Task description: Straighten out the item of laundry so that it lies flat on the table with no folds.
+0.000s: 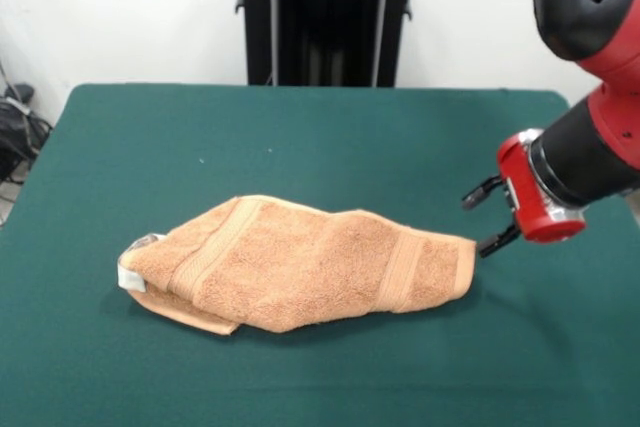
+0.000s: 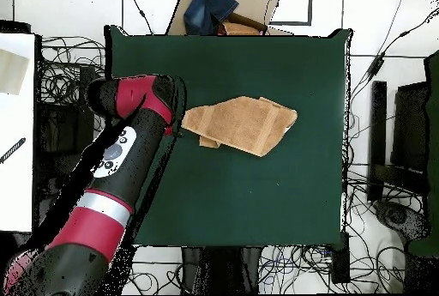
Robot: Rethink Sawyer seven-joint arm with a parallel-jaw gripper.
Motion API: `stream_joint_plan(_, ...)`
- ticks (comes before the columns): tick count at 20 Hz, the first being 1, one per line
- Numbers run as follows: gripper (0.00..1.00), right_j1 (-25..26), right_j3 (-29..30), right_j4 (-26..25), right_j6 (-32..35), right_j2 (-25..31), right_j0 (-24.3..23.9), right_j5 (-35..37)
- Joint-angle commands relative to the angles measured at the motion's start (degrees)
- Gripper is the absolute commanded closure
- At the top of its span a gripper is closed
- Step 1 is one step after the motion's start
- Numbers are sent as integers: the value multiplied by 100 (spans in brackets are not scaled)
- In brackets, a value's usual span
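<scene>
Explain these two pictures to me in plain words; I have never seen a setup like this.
The red and black machine is a robot arm with a small two-fingered gripper at its end. One picture looks across the table at the robot; the other looks straight down from above, where the arm reaches in from the lower left. On the large table covered in dark green felt lies a small orange-tan terry towel, folded over itself rather than flat, with a white tag at one end. The gripper is open beside the towel's other end and holds nothing. From above, the towel lies near the table's middle.
</scene>
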Motion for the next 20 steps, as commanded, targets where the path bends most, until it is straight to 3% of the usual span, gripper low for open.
stream_joint_plan(1,0,-11,529,-332,-416,874,-76,-131)
stream_joint_plan(20,0,298,228,-488,35,707,-3,-202)
